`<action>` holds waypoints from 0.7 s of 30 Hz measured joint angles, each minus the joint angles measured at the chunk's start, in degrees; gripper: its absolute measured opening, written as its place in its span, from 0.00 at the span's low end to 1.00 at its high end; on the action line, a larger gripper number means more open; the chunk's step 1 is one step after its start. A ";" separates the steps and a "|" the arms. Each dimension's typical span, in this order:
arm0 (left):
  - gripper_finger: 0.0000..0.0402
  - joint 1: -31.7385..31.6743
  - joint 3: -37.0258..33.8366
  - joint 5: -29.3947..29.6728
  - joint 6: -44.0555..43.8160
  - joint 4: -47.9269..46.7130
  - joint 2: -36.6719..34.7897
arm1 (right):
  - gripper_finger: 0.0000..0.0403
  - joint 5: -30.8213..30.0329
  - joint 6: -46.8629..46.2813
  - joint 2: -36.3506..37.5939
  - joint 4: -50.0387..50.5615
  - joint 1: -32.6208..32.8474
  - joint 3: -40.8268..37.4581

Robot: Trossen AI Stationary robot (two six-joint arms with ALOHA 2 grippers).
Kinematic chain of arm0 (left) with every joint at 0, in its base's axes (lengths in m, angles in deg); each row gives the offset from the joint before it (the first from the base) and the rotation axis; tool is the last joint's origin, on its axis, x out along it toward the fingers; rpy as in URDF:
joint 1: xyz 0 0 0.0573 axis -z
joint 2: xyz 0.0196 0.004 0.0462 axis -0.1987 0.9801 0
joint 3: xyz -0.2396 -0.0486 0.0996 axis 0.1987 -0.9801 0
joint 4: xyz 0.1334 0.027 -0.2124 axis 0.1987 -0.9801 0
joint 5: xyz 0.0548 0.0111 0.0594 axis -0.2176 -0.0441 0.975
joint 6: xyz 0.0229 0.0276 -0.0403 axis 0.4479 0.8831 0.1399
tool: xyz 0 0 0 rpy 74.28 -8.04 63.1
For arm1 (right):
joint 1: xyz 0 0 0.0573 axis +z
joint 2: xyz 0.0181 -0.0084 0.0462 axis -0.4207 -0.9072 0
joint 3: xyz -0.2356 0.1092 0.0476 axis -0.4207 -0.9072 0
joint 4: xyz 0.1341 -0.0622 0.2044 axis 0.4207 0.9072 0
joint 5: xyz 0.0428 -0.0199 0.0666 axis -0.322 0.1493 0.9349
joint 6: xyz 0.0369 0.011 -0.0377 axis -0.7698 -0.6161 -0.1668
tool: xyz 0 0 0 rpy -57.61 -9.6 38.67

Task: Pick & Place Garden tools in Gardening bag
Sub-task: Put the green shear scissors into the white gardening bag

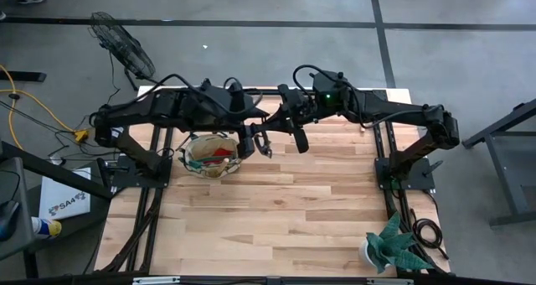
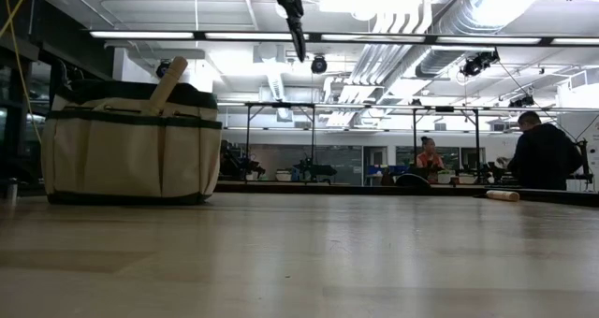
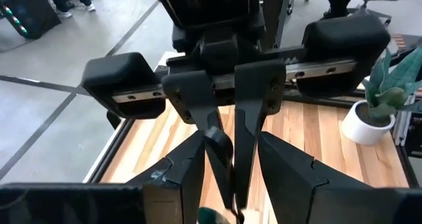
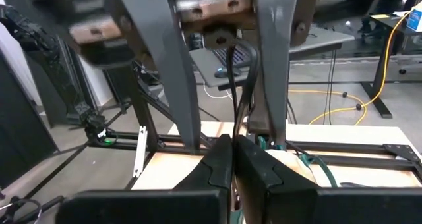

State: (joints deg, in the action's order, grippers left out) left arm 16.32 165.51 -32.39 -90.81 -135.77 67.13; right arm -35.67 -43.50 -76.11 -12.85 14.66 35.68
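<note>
The beige gardening bag (image 1: 199,161) (image 2: 131,150) with green trim stands on the table's far left part. A red item (image 1: 221,156) lies inside it, and a wooden handle (image 2: 169,80) sticks up out of it. Just right of the bag, high above the table, my two grippers meet nose to nose. Between them hang dark pruning shears (image 3: 220,151) with a bit of green (image 3: 212,215) at their near end. My left gripper (image 1: 263,139) (image 3: 231,197) comes from the left. My right gripper (image 1: 283,131) (image 4: 232,163) comes from the right. My left gripper has one finger (image 3: 188,178) on each side of the shears' green-tipped end (image 3: 227,201), coming from the table's left and slanting a little down. The place of contact lies at the picture's bottom edge and mostly does not show. The shears are clear of the table. My right gripper pinches the shears' thin dark end (image 4: 235,137) between its two shut fingers (image 4: 214,165). It comes nearly level from the table's right. The left wrist view shows its fingers (image 3: 250,118) closed around the dark part (image 3: 217,140). The shears are held in the air.
A white pot with a spiky green plant (image 1: 390,246) (image 3: 373,112) stands at the table's near right corner. A floor fan (image 1: 124,45) stands beyond the far left corner. Bare wood (image 1: 285,209) lies between the bag and the near edge. People sit far behind the table (image 2: 543,154).
</note>
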 joint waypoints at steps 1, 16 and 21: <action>0.34 0.00 -0.01 0.02 -0.02 -0.17 0.15 | 0.01 0.11 0.00 0.00 -0.02 0.00 0.00; 0.02 0.04 -0.02 -0.18 0.22 -0.28 0.25 | 0.01 0.29 -0.04 0.00 0.56 -0.02 -0.02; 0.00 0.02 -0.02 0.00 0.72 -0.67 0.17 | 0.01 0.44 -0.04 0.00 0.82 0.00 -0.02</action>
State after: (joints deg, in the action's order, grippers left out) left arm 16.34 165.49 -32.39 -90.09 -136.44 67.31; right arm -35.23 -43.54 -76.11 -12.03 14.66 35.66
